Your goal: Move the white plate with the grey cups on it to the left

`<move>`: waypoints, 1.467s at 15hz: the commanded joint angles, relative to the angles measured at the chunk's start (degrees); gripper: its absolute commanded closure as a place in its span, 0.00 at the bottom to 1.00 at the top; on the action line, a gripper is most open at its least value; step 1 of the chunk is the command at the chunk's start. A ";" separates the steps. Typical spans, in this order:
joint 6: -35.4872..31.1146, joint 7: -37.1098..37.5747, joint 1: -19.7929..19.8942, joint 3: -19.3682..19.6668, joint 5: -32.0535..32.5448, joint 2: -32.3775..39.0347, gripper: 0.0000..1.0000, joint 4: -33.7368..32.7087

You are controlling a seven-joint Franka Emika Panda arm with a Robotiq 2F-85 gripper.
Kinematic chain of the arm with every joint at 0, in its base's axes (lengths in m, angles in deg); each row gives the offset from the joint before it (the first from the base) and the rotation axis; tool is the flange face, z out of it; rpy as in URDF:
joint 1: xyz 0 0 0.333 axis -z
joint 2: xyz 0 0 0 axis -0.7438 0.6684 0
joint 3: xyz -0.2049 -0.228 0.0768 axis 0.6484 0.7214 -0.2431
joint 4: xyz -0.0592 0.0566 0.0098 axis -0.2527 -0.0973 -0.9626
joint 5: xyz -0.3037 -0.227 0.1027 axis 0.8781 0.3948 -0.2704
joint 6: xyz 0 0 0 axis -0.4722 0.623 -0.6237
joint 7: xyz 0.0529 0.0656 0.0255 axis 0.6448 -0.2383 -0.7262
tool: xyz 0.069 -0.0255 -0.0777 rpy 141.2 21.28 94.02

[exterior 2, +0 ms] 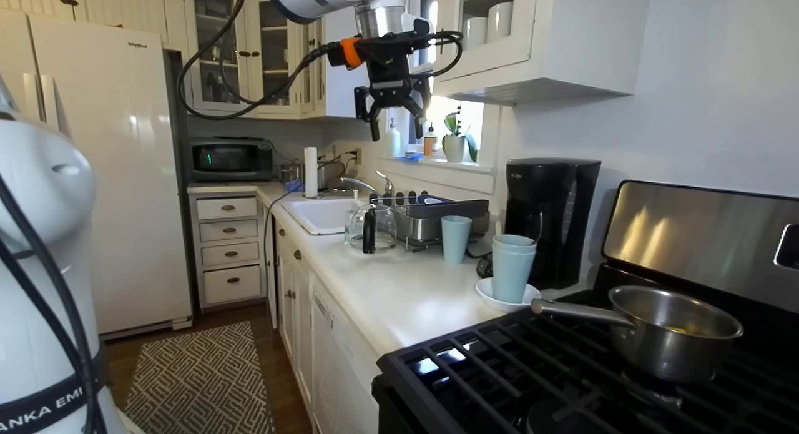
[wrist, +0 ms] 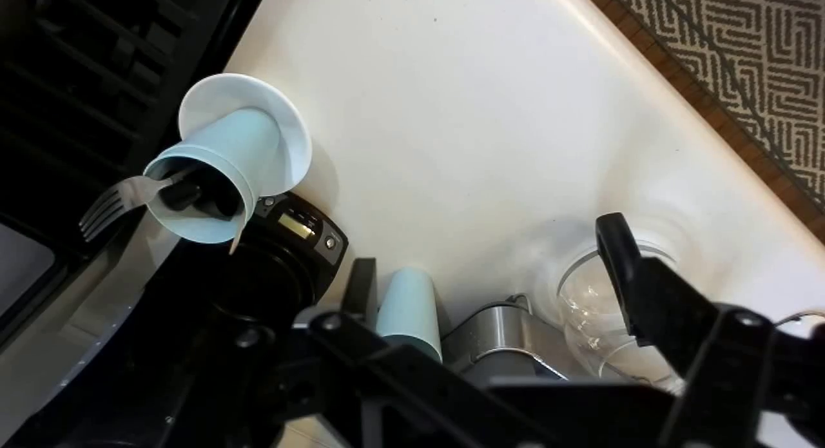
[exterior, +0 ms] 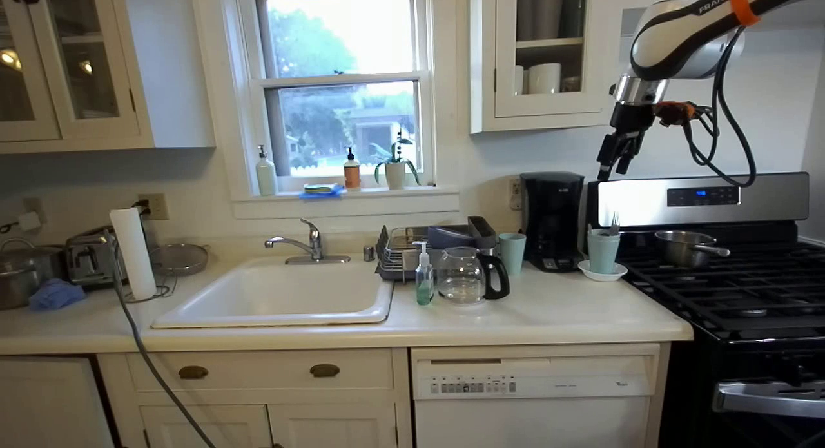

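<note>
Nearest is the tool (wrist: pixel 485 248), jaws apart and empty; the plate (wrist: pixel 216 103), under its cups (wrist: pixel 242 145), sits on the counter (wrist: pixel 451 113) beside the stove (exterior: pixel 735 306). Task seems unbegun: grasp and leftward shift to do.

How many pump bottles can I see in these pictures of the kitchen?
3: a pale green bottle and an orange-and-white bottle on the windowsill, and a see-through green bottle on the counter, beside the glass coffee pot. More may be hidden.

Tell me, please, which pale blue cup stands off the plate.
The single cup between the dish rack and the coffee maker; the stacked cups stand on the white plate.
</note>
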 commanded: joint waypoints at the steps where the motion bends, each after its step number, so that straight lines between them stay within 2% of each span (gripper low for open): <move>1: 0.10 -0.16 0.50 -0.45 -0.22 0.05 0.00 -0.09; 4: 0.10 -0.16 0.50 -0.45 -0.22 0.05 0.00 -0.09; 7: -1.86 8.19 2.55 -0.05 -1.71 2.58 0.00 -0.69; 13: -13.35 18.55 8.24 2.63 -1.52 6.51 0.00 3.27; 18: -14.76 30.73 12.84 2.90 0.17 10.05 0.00 6.11; 22: -15.78 38.96 12.76 3.10 -5.04 11.55 0.00 9.09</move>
